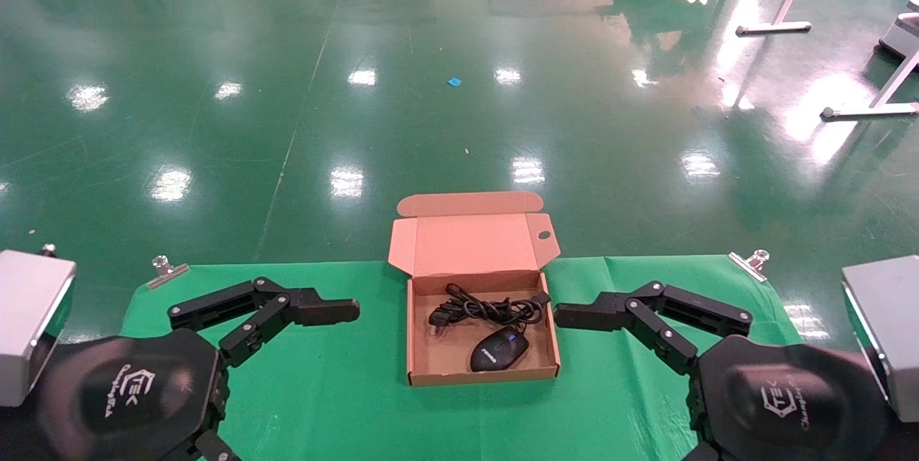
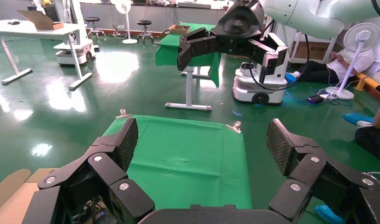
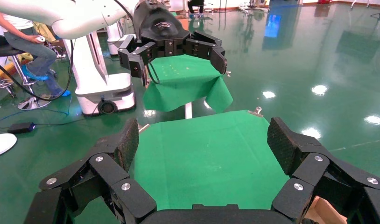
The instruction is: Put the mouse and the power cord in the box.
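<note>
Reading this as done or nearly so: mouse (image 1: 500,348) and power cord (image 1: 484,311) both sit inside the box (image 1: 411,335), cord bundled along the hinge side, mouse nearer the robot, touching or just beside the cord loops. The mouse's thin wire can't be separated from the cord bundle. One chunky plug end rests up at the box's right wall, likely riding on the rim, so it could foul the lid if closing is wanted

Lid flap (image 1: 470,242) stands open and tilted back, round hole in its right side tab

Left gripper (image 2: 202,151) hangs over the green cloth (image 1: 344,389) left of the box, wide open, holding nothing. Right gripper (image 3: 202,149) mirrors it on the right, also spread wide and empty, its near fingertip (image 1: 571,316) just beside the box's right wall. Both flank the box, not reaching in, which looks like a release-and-clear posture

Binder clips (image 1: 747,262) pin the cloth at its far corners
</note>
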